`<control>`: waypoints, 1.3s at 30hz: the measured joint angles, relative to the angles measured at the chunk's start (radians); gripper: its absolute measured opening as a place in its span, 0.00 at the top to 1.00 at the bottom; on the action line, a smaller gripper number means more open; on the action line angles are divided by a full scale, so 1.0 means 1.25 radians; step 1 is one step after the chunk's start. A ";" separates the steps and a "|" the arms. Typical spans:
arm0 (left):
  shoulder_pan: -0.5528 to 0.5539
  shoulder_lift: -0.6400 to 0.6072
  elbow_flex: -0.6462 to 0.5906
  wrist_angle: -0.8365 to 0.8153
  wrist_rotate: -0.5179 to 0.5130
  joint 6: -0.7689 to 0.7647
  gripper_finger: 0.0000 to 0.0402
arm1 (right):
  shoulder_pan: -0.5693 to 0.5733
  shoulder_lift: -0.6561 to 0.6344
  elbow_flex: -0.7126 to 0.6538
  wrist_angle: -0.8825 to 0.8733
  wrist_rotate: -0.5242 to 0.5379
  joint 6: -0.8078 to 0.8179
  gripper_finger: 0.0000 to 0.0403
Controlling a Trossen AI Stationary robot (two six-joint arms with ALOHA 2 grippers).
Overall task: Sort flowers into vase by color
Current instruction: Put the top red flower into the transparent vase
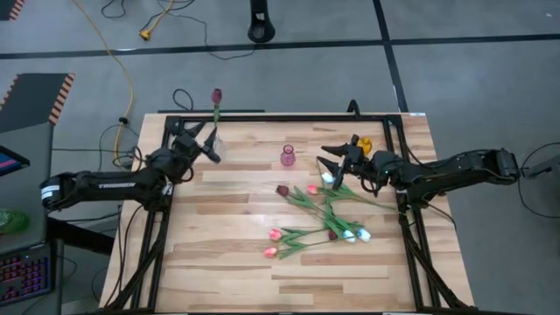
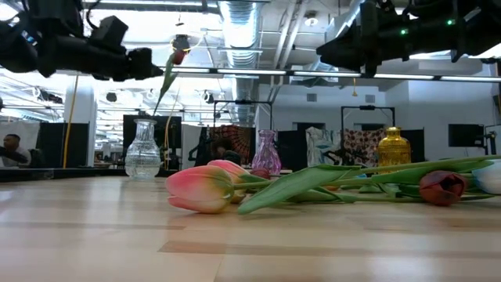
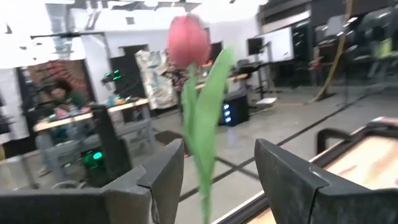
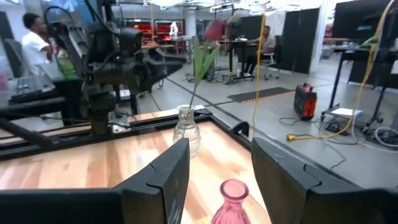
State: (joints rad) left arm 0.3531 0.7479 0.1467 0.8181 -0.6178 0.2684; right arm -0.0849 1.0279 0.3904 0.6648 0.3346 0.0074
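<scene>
A dark red tulip [image 1: 217, 94] stands upright with its stem in the clear glass vase [image 1: 213, 144] near the table's far left corner. My left gripper [image 3: 217, 168] is open. Its fingers stand on either side of the tulip's stem [image 3: 200, 143], above the vase, with a gap on each side. My right gripper [image 4: 217, 168] is open and hovers over the table's right half, facing the pink vase [image 4: 231, 199]. The other tulips [image 1: 324, 214], pink, white and dark red, lie in a loose pile on the table in front of the pink vase.
A gold vase [image 1: 364, 144] stands near the far right, close behind my right gripper. The pink vase [image 1: 287, 157] stands at the far middle. A black frame [image 1: 262, 116] runs along the table's far and side edges. Bare wood lies on the near left [image 1: 210, 254].
</scene>
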 joint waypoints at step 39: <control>-0.418 -0.164 0.000 -0.275 0.226 -0.173 0.57 | 0.264 0.145 0.215 -0.591 -0.015 0.229 0.51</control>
State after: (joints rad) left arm -0.1700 0.5430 0.1467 0.4748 -0.3359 0.0518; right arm 0.2447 1.2097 0.6598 -0.0733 0.3157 0.2931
